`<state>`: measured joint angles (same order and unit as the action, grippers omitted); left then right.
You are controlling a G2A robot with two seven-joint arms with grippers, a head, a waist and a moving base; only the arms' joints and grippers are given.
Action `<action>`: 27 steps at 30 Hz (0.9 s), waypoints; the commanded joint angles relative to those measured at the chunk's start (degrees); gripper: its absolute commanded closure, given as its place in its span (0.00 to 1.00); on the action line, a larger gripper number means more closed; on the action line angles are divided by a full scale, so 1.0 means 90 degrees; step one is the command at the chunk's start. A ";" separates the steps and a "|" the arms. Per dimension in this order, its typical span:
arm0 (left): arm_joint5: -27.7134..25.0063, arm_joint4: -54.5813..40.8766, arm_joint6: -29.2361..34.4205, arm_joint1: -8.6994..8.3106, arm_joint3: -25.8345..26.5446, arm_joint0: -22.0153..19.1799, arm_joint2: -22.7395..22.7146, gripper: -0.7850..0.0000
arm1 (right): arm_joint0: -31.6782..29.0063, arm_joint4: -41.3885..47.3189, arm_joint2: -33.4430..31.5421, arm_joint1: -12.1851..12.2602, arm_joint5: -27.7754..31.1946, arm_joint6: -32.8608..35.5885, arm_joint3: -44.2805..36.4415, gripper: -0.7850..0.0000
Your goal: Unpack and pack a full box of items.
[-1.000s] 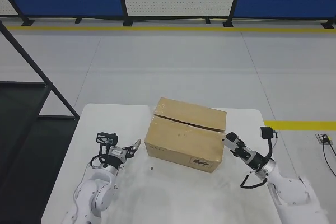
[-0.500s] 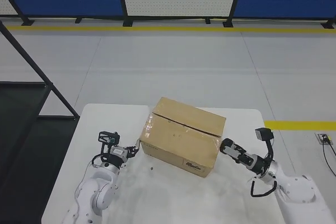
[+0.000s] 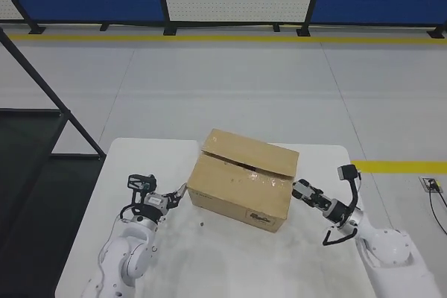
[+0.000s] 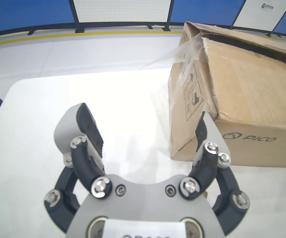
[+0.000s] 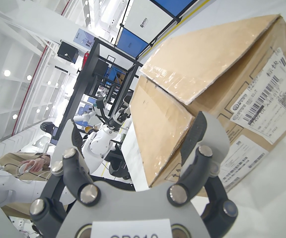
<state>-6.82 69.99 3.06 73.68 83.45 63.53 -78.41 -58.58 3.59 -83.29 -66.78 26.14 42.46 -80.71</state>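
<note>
"On the bench (image 3: 134,160), near its middle: box (image 3: 242,186), turned askew, flaps down with a dark gap between, clear tape (image 4: 190,55) loose over one corner. Not yet unpacked, by the look of it."

"And the arms?"

"Left gripper (image 4: 143,111) at one end, fingers spread, holding nothing, one finger by the upper near corner. Right gripper (image 5: 136,120) at the opposite end, fingers likewise apart and empty, one resting on the cardboard."

"Step in hand, then: probably squaring the box between both arms. Best to push low and evenly from both ends, keep off the flaps, mind the loose tape, and stop once square to the bench edge."

"Any writing?"

"White label (image 5: 264,95) with barcodes on the right end, a second sticker (image 5: 242,159) below. Handling pictograms (image 4: 191,92) on the left end, logo (image 4: 249,138) on the near side. Wording left unread."
</note>
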 commanded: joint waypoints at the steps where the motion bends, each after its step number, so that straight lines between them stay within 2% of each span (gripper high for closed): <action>1: -0.0001 -0.0004 -0.0006 -0.0002 0.0001 0.0008 -0.0011 0.00 | 0.0055 0.0062 0.0027 0.0002 -0.0082 0.0011 0.0064 0.00; 10: 0.0040 -0.0006 0.0010 0.0005 -0.0018 -0.0033 0.0001 0.00 | 0.0161 0.0373 0.0088 0.0010 -0.0216 -0.0032 0.0205 0.00; 16: 0.0075 0.0065 0.0069 0.0026 -0.0127 -0.0170 0.0120 0.00 | 0.0172 0.0728 0.0110 0.0041 -0.0117 0.0430 0.0235 0.00; 24: 0.0035 0.0155 0.0061 0.0037 -0.0171 -0.0239 0.0209 0.00 | 0.0302 0.1694 0.0164 0.0073 0.0017 0.1376 0.0458 0.00; 27: 0.0013 0.0179 0.0059 0.0040 -0.0150 -0.0231 0.0234 0.00 | 0.0362 0.1638 0.0179 0.0095 0.0086 0.1529 0.0519 0.00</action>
<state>-6.65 71.55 3.60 74.03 82.05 61.41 -76.37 -55.43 18.97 -81.82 -65.97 26.65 56.00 -76.06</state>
